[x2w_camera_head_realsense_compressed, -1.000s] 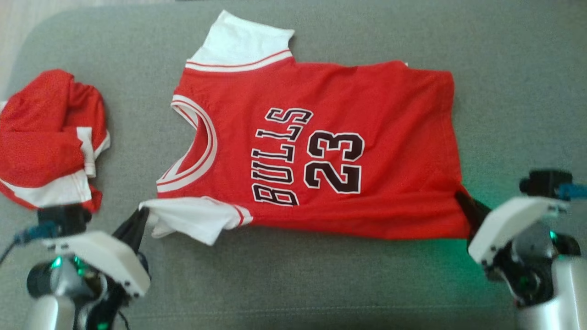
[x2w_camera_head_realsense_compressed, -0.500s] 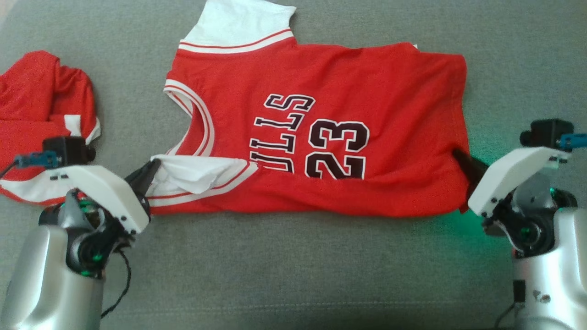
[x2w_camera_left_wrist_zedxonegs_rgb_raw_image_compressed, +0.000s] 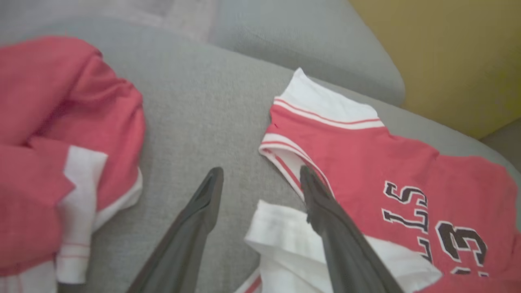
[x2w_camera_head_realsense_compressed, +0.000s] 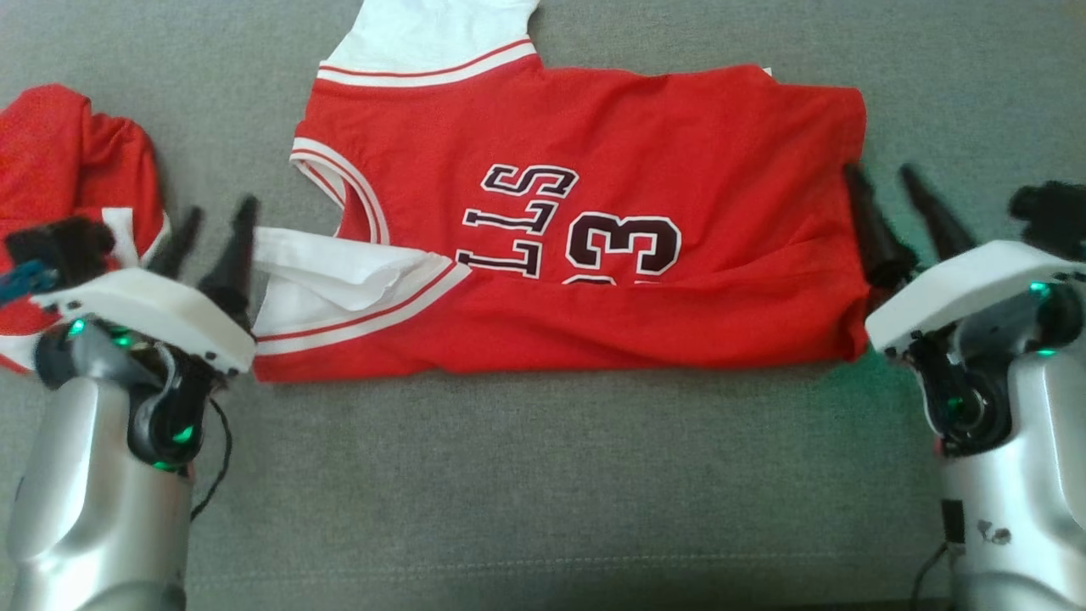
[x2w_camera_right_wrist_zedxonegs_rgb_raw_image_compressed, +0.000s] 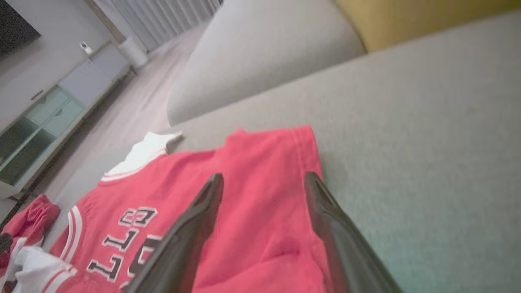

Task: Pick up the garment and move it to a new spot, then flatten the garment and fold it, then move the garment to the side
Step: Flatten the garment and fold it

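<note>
The garment (x2w_camera_head_realsense_compressed: 679,144) is a red jersey with white sleeves and black lettering, lying sideways on the grey sofa seat (x2w_camera_head_realsense_compressed: 543,492). Its near edge is folded over onto itself, covering part of the lettering, and a white sleeve (x2w_camera_head_realsense_compressed: 339,276) lies on top at the left. My left gripper (x2w_camera_head_realsense_compressed: 221,210) stands open just left of that sleeve, holding nothing. In the left wrist view, the left gripper (x2w_camera_left_wrist_zedxonegs_rgb_raw_image_compressed: 260,171) has its fingers spread above the sleeve and collar of the garment (x2w_camera_left_wrist_zedxonegs_rgb_raw_image_compressed: 366,162). My right gripper (x2w_camera_head_realsense_compressed: 881,174) is open at the hem; the right gripper (x2w_camera_right_wrist_zedxonegs_rgb_raw_image_compressed: 262,176) hovers over the garment (x2w_camera_right_wrist_zedxonegs_rgb_raw_image_compressed: 264,154).
A second crumpled red and white garment (x2w_camera_head_realsense_compressed: 68,170) lies at the left end of the seat, close behind my left gripper. A grey armrest (x2w_camera_right_wrist_zedxonegs_rgb_raw_image_compressed: 264,53) and a yellow cushion (x2w_camera_left_wrist_zedxonegs_rgb_raw_image_compressed: 447,49) border the far side. Bare grey seat stretches in front of the jersey.
Both grippers carried the jersey's near edge away from me, folding it over the lettering, then opened and let go. The head camera has also shifted.
</note>
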### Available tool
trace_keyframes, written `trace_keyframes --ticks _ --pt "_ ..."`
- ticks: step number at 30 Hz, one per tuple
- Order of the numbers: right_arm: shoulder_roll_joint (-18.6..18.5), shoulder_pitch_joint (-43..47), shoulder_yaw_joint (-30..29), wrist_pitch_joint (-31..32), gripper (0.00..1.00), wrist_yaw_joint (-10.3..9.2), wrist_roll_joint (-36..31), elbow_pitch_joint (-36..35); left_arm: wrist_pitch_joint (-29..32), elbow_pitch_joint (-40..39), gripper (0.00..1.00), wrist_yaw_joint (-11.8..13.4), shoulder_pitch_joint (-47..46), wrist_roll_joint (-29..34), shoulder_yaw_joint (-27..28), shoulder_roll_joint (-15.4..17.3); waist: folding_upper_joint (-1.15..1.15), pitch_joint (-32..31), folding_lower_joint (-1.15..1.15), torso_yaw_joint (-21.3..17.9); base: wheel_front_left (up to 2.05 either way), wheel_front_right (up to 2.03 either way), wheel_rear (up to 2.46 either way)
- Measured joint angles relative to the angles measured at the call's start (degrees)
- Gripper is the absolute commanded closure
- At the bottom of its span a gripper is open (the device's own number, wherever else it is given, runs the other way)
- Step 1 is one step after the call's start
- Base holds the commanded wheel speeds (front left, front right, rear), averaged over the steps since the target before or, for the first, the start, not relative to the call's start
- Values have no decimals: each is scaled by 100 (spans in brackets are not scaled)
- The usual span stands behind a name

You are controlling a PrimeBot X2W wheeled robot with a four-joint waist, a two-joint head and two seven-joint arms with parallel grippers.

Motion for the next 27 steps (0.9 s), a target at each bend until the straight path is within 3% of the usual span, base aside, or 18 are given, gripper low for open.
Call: trace_keyframes --ticks 4,9,16,27 --pt "-260 196 313 -1304 0 0 -575 -333 -1241 -234 0 321 74 563 58 -45 0 1 0 7 0 0 0" --pt "-320 565 358 -2074 0 0 -1112 -498 -1979 -570 0 608 406 984 52 -123 0 -60 0 -3 0 0 0" --pt "-159 1374 321 -2513 0 0 -1484 -773 -2159 -1432 0 877 1411 1449 27 -353 0 -294 0 -55 0 0 0" --pt "69 2208 224 -2512 0 0 -1533 -879 -2159 -1769 0 879 2413 1741 -176 -404 0 -598 0 -95 0 0 0"
